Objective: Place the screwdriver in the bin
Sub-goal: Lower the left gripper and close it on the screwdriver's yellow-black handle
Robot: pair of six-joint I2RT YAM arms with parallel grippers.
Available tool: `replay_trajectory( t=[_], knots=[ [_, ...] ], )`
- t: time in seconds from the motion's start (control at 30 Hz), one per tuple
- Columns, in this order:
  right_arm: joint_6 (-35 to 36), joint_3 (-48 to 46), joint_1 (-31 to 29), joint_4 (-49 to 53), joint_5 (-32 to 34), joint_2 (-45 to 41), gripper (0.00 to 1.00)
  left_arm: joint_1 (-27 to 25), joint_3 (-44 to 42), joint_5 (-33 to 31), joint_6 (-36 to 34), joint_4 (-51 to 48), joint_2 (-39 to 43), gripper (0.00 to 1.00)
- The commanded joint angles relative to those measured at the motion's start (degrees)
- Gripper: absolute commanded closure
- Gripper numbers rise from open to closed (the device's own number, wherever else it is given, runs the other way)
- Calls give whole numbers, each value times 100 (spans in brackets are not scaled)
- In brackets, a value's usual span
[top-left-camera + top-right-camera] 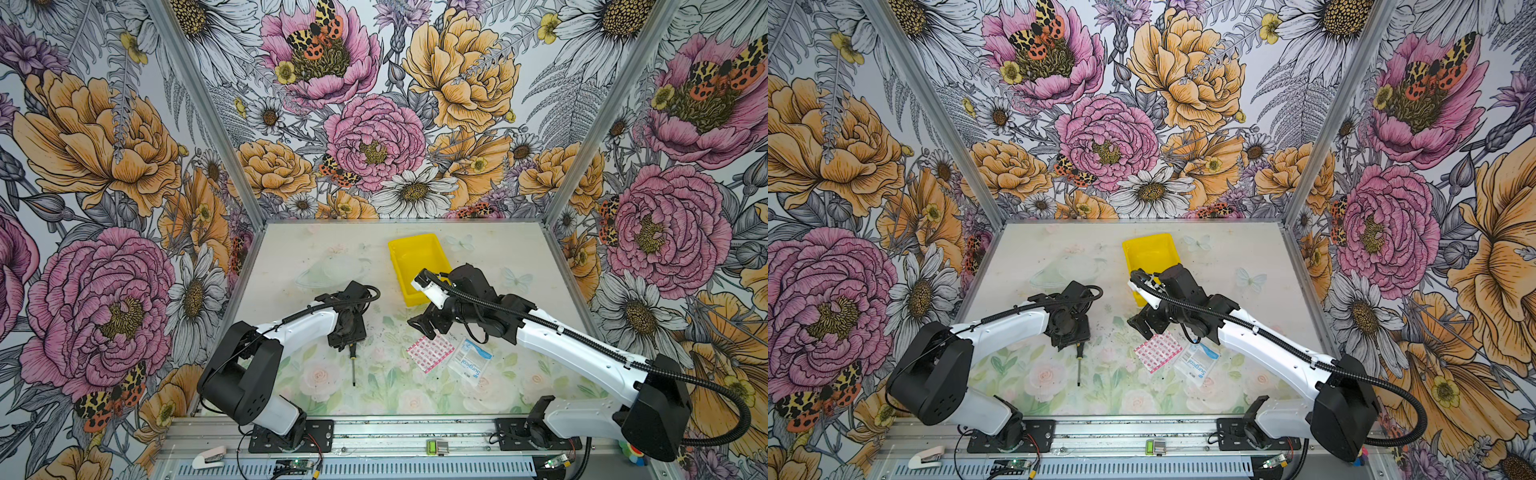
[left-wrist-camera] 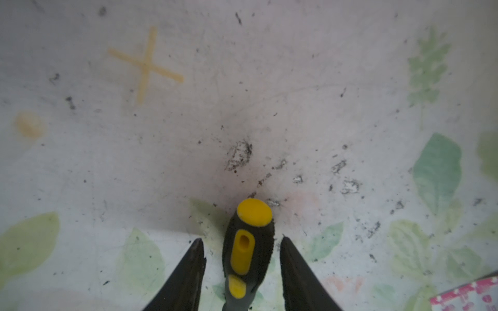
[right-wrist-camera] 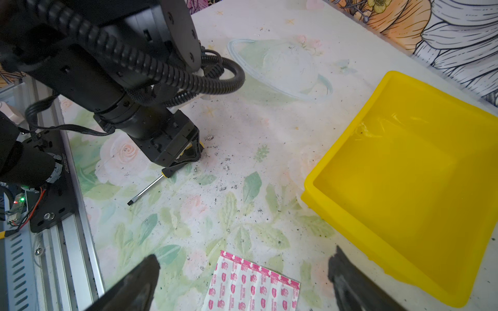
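A: Where does the screwdriver [image 2: 248,250] lie?
B: Flat on the desk [image 1: 478,257]; its black and yellow handle sits between the left fingers [image 2: 188,274]; in both top views the silver shaft points toward the desk's near edge.
A: Do they grip it?
B: No; the left wrist view shows a strip of desk on each side of the handle; the fingers stand apart, straddling it without touching.
A: And the bin [image 1: 397,270]?
B: Farther back on the desk, well apart from the screwdriver; the right arm crosses its near corner.
A: The right fingers [image 3: 134,282]?
B: Spread wide, holding nothing; they hang above a pink-printed sheet [image 3: 253,282], near the bin.
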State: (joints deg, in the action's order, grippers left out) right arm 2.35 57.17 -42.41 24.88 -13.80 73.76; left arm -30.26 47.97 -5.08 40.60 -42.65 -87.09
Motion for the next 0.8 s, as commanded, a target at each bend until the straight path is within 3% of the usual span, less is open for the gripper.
replay_trajectory(
  t=[0.0, 0.17, 0.47, 0.77],
  knots=[
    [99, 163, -29, -124, -71, -37, 0, 11, -2, -204, 53, 3, -118, 56],
    [120, 172, -26, -124, -45, -105, 0, -29, 126, -205, -95, -10, -320, 60],
    [149, 17, -12, -115, 99, -440, 1, -33, 160, -195, -18, -23, -292, 84],
    [29, 52, 113, -117, 211, -517, 1, -61, 1081, -245, -207, -376, -258, 87]
  ],
)
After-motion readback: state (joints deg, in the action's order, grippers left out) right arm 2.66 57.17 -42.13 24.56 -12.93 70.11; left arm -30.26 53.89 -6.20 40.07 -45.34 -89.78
